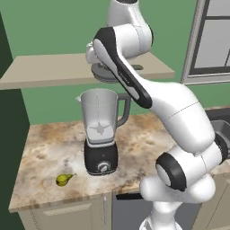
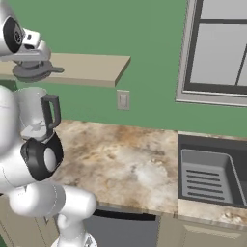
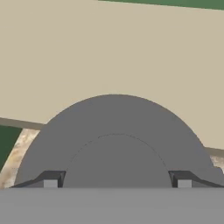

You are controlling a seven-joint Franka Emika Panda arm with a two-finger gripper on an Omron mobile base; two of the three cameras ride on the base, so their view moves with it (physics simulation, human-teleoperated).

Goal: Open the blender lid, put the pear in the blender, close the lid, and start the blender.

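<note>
The blender (image 1: 100, 130) stands on the counter with its clear jar open at the top, and its black base carries a silver knob (image 1: 103, 167). In the right base view the blender (image 2: 39, 113) is partly hidden behind my arm. The dark grey blender lid (image 1: 106, 73) (image 2: 33, 71) hangs a little above the jar, level with the shelf edge. My gripper (image 1: 104, 66) (image 2: 31, 62) (image 3: 117, 183) is shut on the knob of the blender lid (image 3: 116, 131). The yellow-green pear (image 1: 64, 179) lies on the counter, front-left of the blender base.
A tan shelf (image 1: 49, 71) (image 2: 91, 67) juts from the green wall just behind the lifted lid. The marble counter (image 1: 45, 143) ends at a dark wall on the left. A sink (image 2: 207, 173), a window (image 2: 217, 48) and a wall outlet (image 2: 123, 100) lie to the right.
</note>
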